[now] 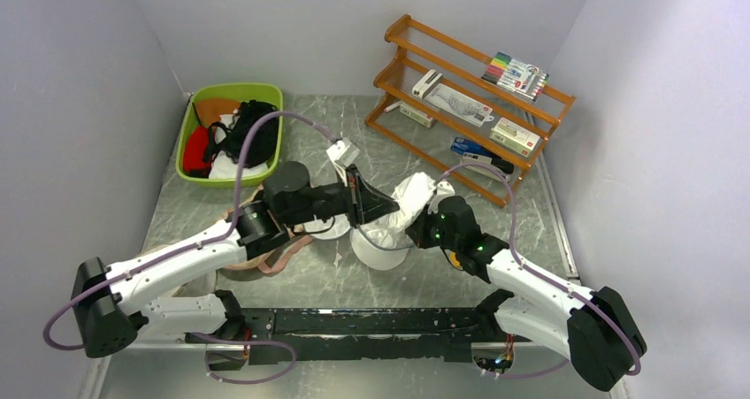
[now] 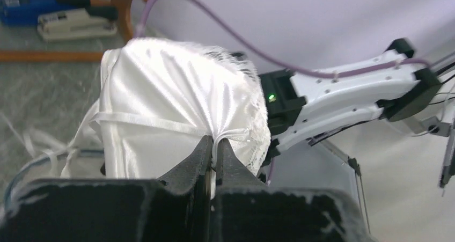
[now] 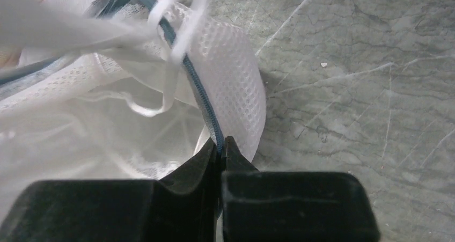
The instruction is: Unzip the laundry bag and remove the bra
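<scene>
The laundry bag (image 1: 380, 247) is a white mesh pod, open at the table's middle. In the right wrist view its mesh wall (image 3: 233, 81) and blue zipper rim (image 3: 197, 83) show. My right gripper (image 3: 221, 144) is shut on that zipper rim; it also shows in the top view (image 1: 416, 233). The bra (image 2: 171, 100) here is white satin with lace edging and thin straps, not black. My left gripper (image 2: 215, 145) is shut on its lower edge and holds it lifted above the bag. In the top view the bra (image 1: 417, 189) hangs from my left gripper (image 1: 394, 206).
A green bin (image 1: 190, 125) at the back left holds a black garment (image 1: 243, 134) and red and white cloths. A wooden rack (image 1: 469, 89) with boxes and markers stands at the back right. A pink-edged pad (image 1: 274, 257) lies under my left arm.
</scene>
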You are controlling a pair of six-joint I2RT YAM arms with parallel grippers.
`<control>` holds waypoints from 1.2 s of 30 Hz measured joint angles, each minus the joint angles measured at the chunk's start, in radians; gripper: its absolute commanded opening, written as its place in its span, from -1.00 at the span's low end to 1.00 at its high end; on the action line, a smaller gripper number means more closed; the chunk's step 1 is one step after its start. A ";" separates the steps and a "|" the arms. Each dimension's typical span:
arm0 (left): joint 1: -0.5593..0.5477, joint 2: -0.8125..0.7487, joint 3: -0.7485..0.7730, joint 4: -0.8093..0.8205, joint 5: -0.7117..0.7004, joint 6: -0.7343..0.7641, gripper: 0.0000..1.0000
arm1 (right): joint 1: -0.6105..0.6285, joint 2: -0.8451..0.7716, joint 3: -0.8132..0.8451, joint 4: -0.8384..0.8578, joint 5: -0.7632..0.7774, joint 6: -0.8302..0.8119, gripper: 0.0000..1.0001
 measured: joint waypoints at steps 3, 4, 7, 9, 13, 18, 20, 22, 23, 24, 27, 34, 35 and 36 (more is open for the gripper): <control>0.000 -0.048 0.012 0.021 -0.018 -0.002 -0.86 | 0.000 0.000 0.000 0.003 0.000 0.003 -1.00; 0.000 -0.065 0.012 0.021 -0.034 -0.003 -0.86 | 0.000 0.000 0.000 0.005 0.000 0.003 -1.00; 0.000 -0.107 0.012 0.016 -0.089 -0.006 -0.86 | 0.000 0.000 0.000 0.006 -0.001 0.003 -1.00; 0.001 -0.130 0.012 0.009 -0.126 -0.005 -0.86 | 0.000 0.000 0.000 0.006 -0.001 0.003 -1.00; 0.001 -0.174 0.012 -0.024 -0.189 0.011 -0.86 | 0.000 0.000 0.000 0.006 -0.002 0.003 -1.00; 0.001 -0.218 0.038 -0.068 -0.255 0.054 -0.87 | 0.000 0.000 0.000 0.007 -0.005 0.003 -1.00; 0.001 -0.224 0.058 -0.085 -0.266 0.072 -0.86 | 0.000 0.000 0.000 0.007 -0.006 0.003 -1.00; 0.001 -0.229 0.081 -0.105 -0.277 0.092 -0.86 | 0.000 0.000 0.000 0.007 -0.006 0.003 -1.00; 0.001 -0.231 0.092 -0.117 -0.282 0.102 -0.86 | 0.000 0.000 0.000 0.007 -0.006 0.003 -1.00; 0.001 -0.235 0.101 -0.129 -0.286 0.114 -0.86 | 0.000 0.000 0.000 0.007 -0.006 0.003 -1.00; 0.001 -0.249 0.122 -0.170 -0.313 0.146 -0.86 | 0.000 0.005 0.000 0.010 -0.004 0.003 -1.00; 0.001 -0.272 0.200 -0.352 -0.566 0.200 -0.86 | 0.000 0.030 0.000 0.017 -0.004 0.003 -1.00; 0.001 -0.271 0.222 -0.386 -0.625 0.203 -0.86 | 0.000 0.030 0.000 0.019 -0.004 0.003 -1.00; 0.001 -0.271 0.241 -0.416 -0.679 0.212 -0.86 | 0.000 0.029 0.000 0.020 -0.004 0.003 -1.00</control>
